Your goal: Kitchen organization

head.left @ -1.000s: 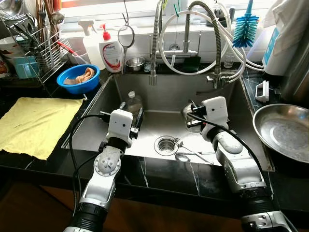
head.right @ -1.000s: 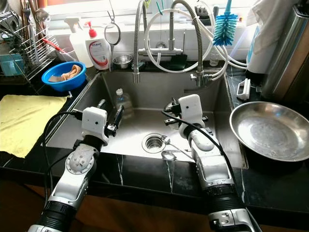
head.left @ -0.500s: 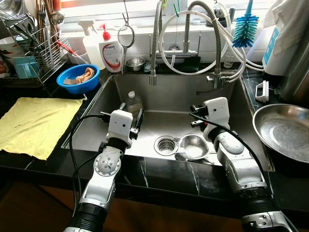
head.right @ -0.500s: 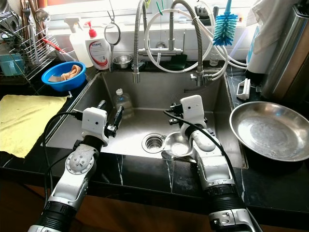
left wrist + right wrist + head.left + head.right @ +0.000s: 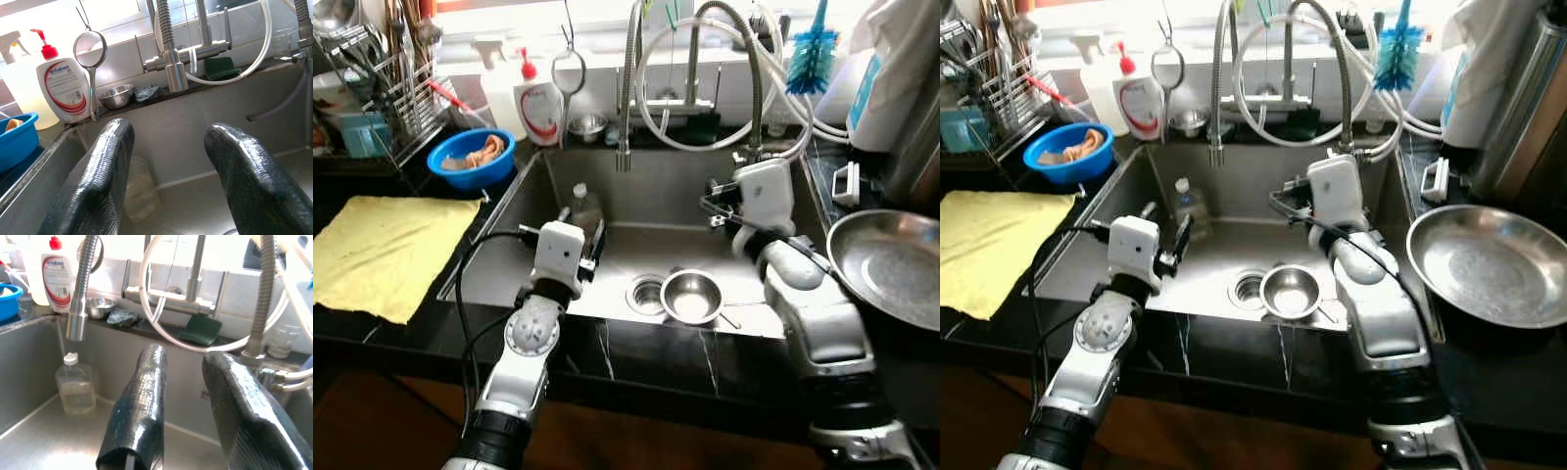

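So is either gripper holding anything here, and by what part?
Nothing is held. The left gripper and the right gripper are both open and empty; the small steel bowl sits in the sink.

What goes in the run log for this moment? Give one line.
left tool: open, empty, over sink | right tool: open, empty, raised near sink's back wall | small steel bowl: upright in sink beside drain
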You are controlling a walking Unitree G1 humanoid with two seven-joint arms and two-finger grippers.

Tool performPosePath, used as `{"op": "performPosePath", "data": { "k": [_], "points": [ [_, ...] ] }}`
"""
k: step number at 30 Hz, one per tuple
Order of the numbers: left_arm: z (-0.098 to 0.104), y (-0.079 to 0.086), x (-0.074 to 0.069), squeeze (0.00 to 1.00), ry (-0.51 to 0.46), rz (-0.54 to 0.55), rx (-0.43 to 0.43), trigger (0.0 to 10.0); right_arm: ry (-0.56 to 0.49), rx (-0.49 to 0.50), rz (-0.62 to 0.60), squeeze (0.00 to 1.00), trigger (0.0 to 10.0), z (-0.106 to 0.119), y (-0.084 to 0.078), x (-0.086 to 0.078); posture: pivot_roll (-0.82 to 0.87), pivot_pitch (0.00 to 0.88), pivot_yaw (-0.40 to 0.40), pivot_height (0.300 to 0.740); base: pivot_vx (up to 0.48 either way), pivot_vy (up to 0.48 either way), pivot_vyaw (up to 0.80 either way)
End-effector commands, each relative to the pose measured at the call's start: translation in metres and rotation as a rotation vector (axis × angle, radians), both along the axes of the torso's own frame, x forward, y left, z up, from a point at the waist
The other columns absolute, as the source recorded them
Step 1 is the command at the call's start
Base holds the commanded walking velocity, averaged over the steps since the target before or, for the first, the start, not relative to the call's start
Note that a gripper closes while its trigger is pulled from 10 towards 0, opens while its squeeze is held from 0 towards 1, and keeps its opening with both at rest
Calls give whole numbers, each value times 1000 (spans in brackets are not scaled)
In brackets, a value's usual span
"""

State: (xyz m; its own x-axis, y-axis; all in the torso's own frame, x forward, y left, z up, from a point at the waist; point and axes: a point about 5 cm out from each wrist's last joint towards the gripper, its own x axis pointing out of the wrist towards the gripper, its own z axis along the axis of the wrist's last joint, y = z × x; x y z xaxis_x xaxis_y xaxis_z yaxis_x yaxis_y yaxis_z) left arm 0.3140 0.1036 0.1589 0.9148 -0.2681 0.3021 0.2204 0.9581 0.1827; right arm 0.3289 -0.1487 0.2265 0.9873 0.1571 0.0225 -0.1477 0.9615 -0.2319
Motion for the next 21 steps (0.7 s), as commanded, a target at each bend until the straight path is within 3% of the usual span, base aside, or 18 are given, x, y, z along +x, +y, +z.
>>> {"op": "performPosePath", "data": {
  "k": [1, 6, 11, 15, 21],
  "points": [
    [2, -2, 1, 0, 0, -12, 5, 10000, 22, -12, 4, 0, 10000, 0, 0, -6, -263, 0, 110, 740, 0, 0, 0],
    [1, -4, 1, 0, 8, -14, -2, 10000, 65, 3, -52, 0, 10000, 3, -15, -24, -282, 0, 103, 740, 0, 0, 0],
    [4, -3, 4, 0, 1, -11, -3, 10000, 54, 86, -233, 0, 10000, -6, -43, -30, -280, 0, 99, 740, 0, 0, 0],
    [3, 0, 5, 0, 6, 0, 2, 10000, 96, 101, -207, 0, 10000, -17, -38, -30, -275, 0, 93, 740, 0, 0, 0],
    [3, 6, 4, 0, -1, 45, -41, 10000, 19, 126, -149, 0, 10000, -36, -25, -34, -260, 0, 90, 740, 0, 0, 0]
  ]
}}
